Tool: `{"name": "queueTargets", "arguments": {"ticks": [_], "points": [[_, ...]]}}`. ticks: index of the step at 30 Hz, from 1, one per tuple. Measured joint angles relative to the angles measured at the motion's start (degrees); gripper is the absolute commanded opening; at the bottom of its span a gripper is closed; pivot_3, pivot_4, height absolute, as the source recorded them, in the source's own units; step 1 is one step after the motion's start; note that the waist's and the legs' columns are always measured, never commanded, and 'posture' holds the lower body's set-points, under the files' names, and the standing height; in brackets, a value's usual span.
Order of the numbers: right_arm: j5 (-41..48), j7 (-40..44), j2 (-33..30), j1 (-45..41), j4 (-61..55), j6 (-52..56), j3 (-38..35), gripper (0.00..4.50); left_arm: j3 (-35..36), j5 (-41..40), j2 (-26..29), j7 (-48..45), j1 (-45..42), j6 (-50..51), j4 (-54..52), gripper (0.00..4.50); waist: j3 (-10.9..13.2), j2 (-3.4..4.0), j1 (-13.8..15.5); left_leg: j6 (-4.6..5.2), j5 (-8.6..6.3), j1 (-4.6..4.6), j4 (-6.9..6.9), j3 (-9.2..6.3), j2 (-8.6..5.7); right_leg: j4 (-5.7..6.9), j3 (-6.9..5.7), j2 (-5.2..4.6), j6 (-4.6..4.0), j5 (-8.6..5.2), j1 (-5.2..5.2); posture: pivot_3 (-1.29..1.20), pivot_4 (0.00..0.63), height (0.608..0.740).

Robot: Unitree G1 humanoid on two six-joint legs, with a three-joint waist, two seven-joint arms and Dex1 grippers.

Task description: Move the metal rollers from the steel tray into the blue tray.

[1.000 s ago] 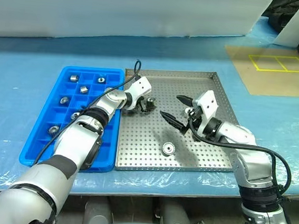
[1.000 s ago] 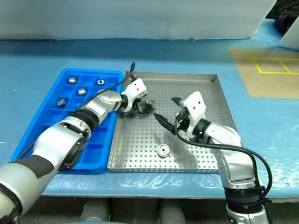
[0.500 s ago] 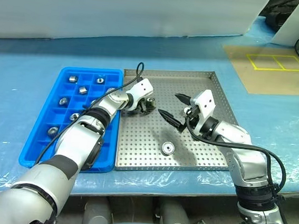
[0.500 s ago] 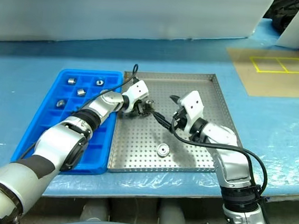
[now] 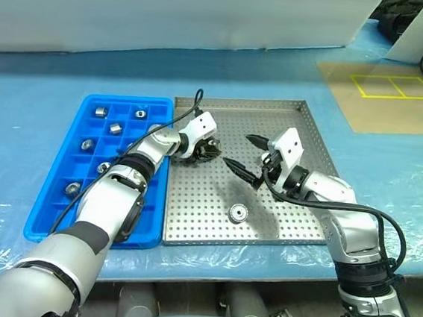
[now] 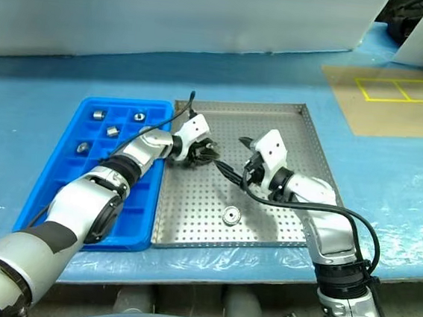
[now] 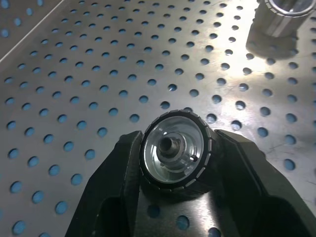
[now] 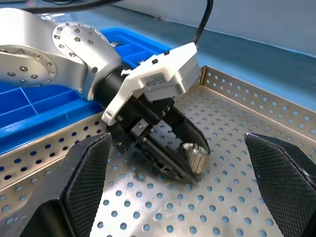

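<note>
Left claw (image 7: 173,197) clamps roller (image 7: 174,154), hole facing wrist camera, seemingly just above steel tray (image 7: 98,74); right claw (image 5: 243,153) agape.

Second roller (image 7: 282,17) beyond left gripper (image 7: 175,163) cut off at frame edge; gripped roller (image 7: 174,153) underside hidden between fingers.

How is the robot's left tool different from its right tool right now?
The left tool is closed on a metal roller, while the right tool stands wide open and holds nothing. The left tool sits low over the steel tray near the blue tray; the right tool hovers beside it. Both have two black fingers.
</note>
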Motion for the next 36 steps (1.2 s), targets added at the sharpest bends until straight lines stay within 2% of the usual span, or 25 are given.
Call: {"name": "queueTargets", "arguments": {"ticks": [4, 7, 10, 13, 16, 22, 28, 30, 33, 36], "points": [[0.0, 0.9, -0.1, -0.2, 1.2, -0.2, 0.1, 4.50, -0.6, -1.5, 2.3, -8.1, 3.5, -0.7, -8.4, 2.26, 0.0, 0.00, 0.0, -0.01, 0.00, 0.00, -0.03, 0.00, 0.01, 0.01, -0.01, 0.00, 0.00, 0.00, -0.03, -0.28, 0.150, 0.740], [0.0, 1.3, 0.0, -0.5, 1.7, -0.2, 0.4, 4.50, -0.6, -4.7, 5.8, -14.6, 6.3, 2.7, -19.7, 2.26, 0.1, 0.00, 0.0, -0.04, 0.02, 0.03, -0.03, 0.02, 0.04, 0.06, -0.01, 0.00, 0.00, 0.00, -0.08, -0.24, 0.150, 0.740], [0.0, 2.1, 0.6, -1.9, 3.0, -0.5, 0.8, 4.50, -0.6, -6.5, 11.2, -18.1, 8.7, 6.8, -29.4, 2.26, 0.1, 0.02, -0.1, -0.08, 0.04, 0.05, -0.05, 0.06, 0.07, 0.11, -0.02, 0.01, 0.00, 0.00, -0.09, -0.18, 0.150, 0.740], [0.2, 3.2, 1.8, -4.5, 5.6, -1.2, 1.2, 4.50, -0.2, -8.4, 19.6, -21.8, 14.0, 12.5, -39.7, 2.26, 0.1, 0.11, -0.1, -0.15, 0.07, 0.05, -0.20, 0.09, 0.13, 0.15, -0.02, 0.01, -0.01, -0.01, -0.21, -0.11, 0.150, 0.740], [0.2, 5.5, 3.1, -7.9, 9.6, -2.6, 2.6, 4.50, 2.6, -11.0, 26.6, -22.5, 19.8, 18.4, -47.5, 2.26, 0.2, 0.21, 0.3, -0.22, 0.12, 0.02, -0.30, 0.06, 0.17, 0.18, -0.10, 0.03, -0.03, -0.01, -0.39, -0.02, 0.150, 0.740], [-0.1, 11.5, 6.9, -15.0, 18.3, -6.8, 6.7, 4.50, 10.5, -16.1, 33.5, -18.0, 28.5, 26.2, -61.4, 2.26, 0.3, 0.28, 3.0, -0.19, 0.09, -0.08, -0.38, 0.04, 0.14, 0.15, -0.30, -0.06, -0.09, -0.05, -0.44, 0.17, 0.150, 0.740], [-1.6, 19.0, 11.6, -21.7, 29.6, -13.2, 10.5, 4.50, 21.7, -23.9, 37.9, -14.3, 49.0, 36.3, -80.7, 2.26, 0.3, 0.22, 4.5, -0.25, 0.13, -0.10, -0.77, -0.08, 0.24, 0.17, -0.70, -0.15, -0.34, -0.22, -0.47, 0.33, 0.150, 0.740], [-2.1, 21.3, 13.3, -23.2, 33.5, -15.2, 11.5, 4.50, 25.6, -26.5, 40.0, -14.4, 59.2, 39.8, -88.7, 2.26, 0.3, 0.14, 5.0, -0.28, 0.14, -0.16, -0.85, -0.10, 0.33, 0.13, -0.81, -0.11, -0.40, -0.26, -0.51, 0.40, 0.150, 0.740], [-2.5, 23.9, 15.2, -25.5, 37.4, -17.3, 11.9, 4.50, 30.1, -28.5, 40.2, -13.5, 69.7, 42.2, -96.6, 2.26, 0.3, 0.17, 6.9, -0.30, 0.16, -0.33, -0.88, -0.16, 0.60, 0.13, -1.38, -0.10, -0.52, -0.35, -0.53, 0.45, 0.150, 0.740], [-2.7, 26.3, 17.6, -28.3, 40.6, -19.3, 12.2, 4.50, 35.2, -28.9, 38.7, -10.5, 75.4, 42.6, -100.6, 2.26, 0.4, 0.24, 8.6, -0.46, 0.26, -0.41, -0.88, -0.18, 1.05, 0.22, -1.62, 0.06, -0.76, -0.49, -0.51, 0.50, 0.150, 0.740]]}}
